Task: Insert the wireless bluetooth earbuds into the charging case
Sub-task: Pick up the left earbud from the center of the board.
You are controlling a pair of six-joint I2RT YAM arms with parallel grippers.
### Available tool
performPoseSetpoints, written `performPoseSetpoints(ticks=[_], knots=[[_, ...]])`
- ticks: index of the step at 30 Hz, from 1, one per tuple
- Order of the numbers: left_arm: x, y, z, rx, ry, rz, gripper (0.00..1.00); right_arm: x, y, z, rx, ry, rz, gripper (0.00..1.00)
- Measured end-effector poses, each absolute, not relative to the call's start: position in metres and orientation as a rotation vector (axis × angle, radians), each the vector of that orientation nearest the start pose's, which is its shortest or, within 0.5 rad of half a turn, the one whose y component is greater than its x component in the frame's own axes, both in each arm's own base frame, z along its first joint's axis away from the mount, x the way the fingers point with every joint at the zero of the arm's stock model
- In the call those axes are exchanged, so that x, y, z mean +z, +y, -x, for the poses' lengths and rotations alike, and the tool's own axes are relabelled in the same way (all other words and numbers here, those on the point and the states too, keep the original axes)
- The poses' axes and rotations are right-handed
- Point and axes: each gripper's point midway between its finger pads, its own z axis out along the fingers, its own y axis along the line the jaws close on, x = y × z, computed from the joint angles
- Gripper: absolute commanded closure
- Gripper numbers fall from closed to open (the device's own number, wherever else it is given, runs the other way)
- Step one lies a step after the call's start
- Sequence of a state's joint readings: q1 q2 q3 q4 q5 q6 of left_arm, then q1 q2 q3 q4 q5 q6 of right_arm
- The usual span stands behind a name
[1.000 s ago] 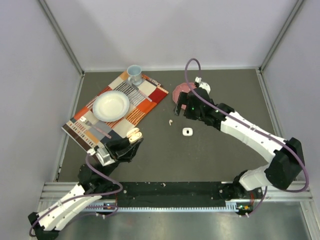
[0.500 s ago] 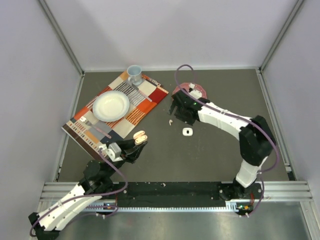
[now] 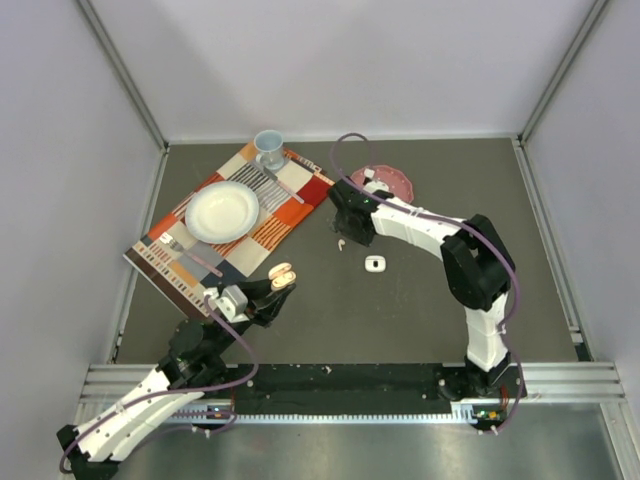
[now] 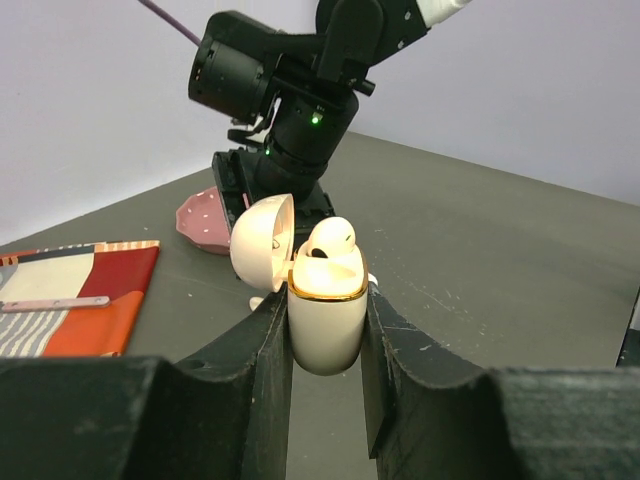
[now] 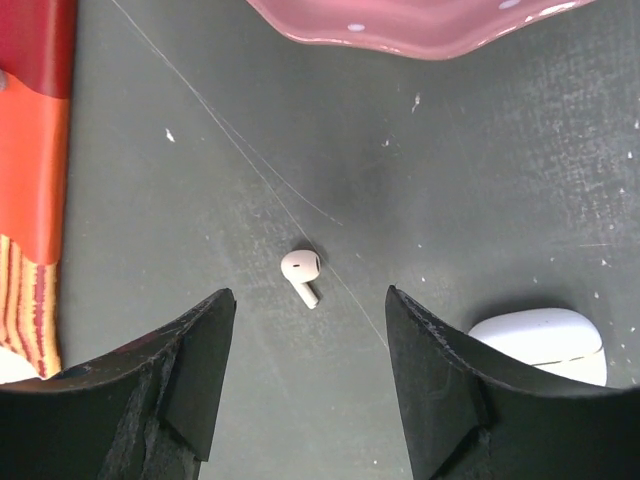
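Dark worktop point(image 3: 420, 300) carries all but the held parts. I read the left jaws clamped on the open charging case point(image 4: 326, 315), holding a seated earbud point(image 4: 330, 238). The right jaws stand apart, straddling the loose earbud point(image 5: 301, 268); its stem lies diagonal across their gap.

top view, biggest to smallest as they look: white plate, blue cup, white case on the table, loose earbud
1. white plate
2. blue cup
3. white case
4. loose earbud
The gaps between them are plain; the cup's height may enlarge it slightly.
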State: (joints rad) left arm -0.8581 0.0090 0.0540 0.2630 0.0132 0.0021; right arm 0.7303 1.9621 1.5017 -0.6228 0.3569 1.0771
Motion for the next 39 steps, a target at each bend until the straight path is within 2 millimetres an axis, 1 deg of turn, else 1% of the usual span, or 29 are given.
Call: performPoseSetpoints(ticks=[5, 10, 13, 16, 19, 23, 26, 32, 39], knots=[[0.223, -0.189, -0.161, -0.744, 1.174, -0.552, 1.00, 0.055, 0.295, -0.364, 0.177, 2.525, -0.535, 0.40], [0.223, -0.189, -0.161, -0.745, 1.174, -0.552, 1.00, 0.047, 0.299, -0.367, 0.158, 2.536, -0.529, 0.42], [0.223, -0.189, -0.161, -0.744, 1.175, -0.552, 1.00, 0.045, 0.301, -0.369, 0.157, 2.537, -0.528, 0.44], [0.223, -0.189, -0.161, -0.744, 1.176, -0.552, 1.00, 0.044, 0.304, -0.372, 0.160, 2.538, -0.524, 0.48], [0.223, -0.189, -0.161, -0.744, 1.176, -0.552, 1.00, 0.043, 0.307, -0.375, 0.164, 2.534, -0.524, 0.49], [0.222, -0.189, -0.161, -0.744, 1.177, -0.553, 1.00, 0.036, 0.306, -0.374, 0.147, 2.546, -0.522, 0.50], [0.222, -0.189, -0.161, -0.744, 1.177, -0.553, 1.00, 0.030, 0.305, -0.373, 0.133, 2.554, -0.522, 0.55], [0.222, -0.189, -0.161, -0.744, 1.177, -0.552, 1.00, 0.030, 0.307, -0.375, 0.138, 2.553, -0.523, 0.55], [0.222, -0.189, -0.161, -0.741, 1.178, -0.549, 1.00, 0.030, 0.307, -0.374, 0.140, 2.555, -0.521, 0.58]])
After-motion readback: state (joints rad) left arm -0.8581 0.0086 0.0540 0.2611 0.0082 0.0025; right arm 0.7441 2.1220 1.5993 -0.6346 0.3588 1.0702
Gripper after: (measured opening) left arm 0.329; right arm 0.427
